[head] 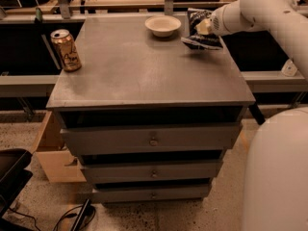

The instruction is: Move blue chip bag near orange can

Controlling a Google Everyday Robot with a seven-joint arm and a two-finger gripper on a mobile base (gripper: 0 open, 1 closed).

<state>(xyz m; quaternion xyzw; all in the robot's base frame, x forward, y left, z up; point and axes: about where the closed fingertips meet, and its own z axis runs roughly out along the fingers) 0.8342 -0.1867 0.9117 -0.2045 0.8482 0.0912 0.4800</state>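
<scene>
The blue chip bag is a crumpled dark blue foil bag with white markings, held just above the far right part of the grey cabinet top. My gripper is at the end of the white arm coming in from the right and is shut on the bag. The orange can stands upright near the left edge of the cabinet top, far from the bag.
A white bowl sits at the back of the cabinet top, just left of the bag. The cabinet has drawers with small knobs below. My white base fills the lower right. A wooden box stands on the floor at left.
</scene>
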